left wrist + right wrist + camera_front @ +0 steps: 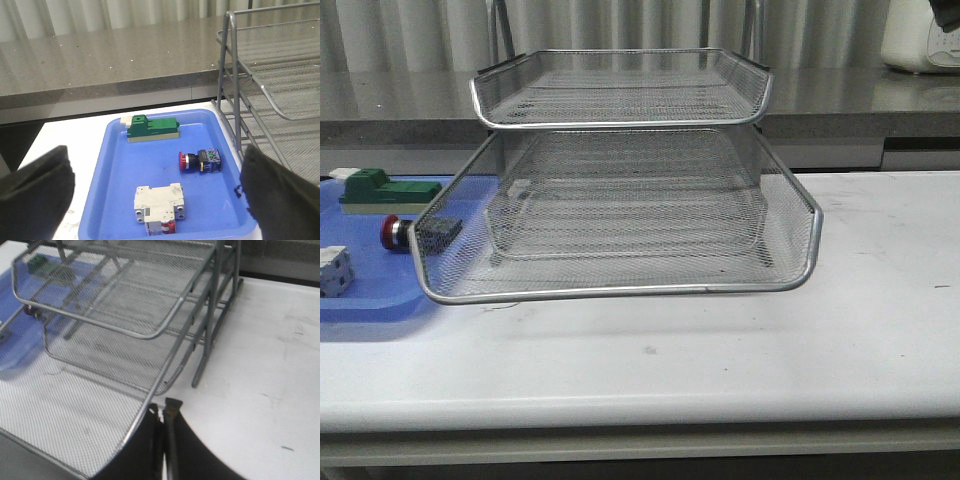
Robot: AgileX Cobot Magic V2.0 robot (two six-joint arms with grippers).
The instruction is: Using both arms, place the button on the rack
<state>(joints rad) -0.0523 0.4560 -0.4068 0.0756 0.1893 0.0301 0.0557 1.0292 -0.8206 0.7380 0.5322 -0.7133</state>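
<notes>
We see the button (200, 161) lying on its side in the blue tray (110, 165) on the white table, beside the rack (620, 200), with a green block (152, 128) and a white block (159, 205). Only our left wrist view shows them unobstructed, between the wide-open jaws of the left gripper (155, 192). The right gripper (164, 412) is closed near the rim of the rack's pulled-out middle tray.

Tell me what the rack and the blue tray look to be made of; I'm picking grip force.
The rack looks like metal: fine silver wire mesh you can see through, edged with shiny chrome-like rims and tubular posts. The blue tray looks like moulded plastic: uniform opaque blue, smooth with soft sheen, rounded raised lip. Neither can be confirmed by look alone.
</notes>
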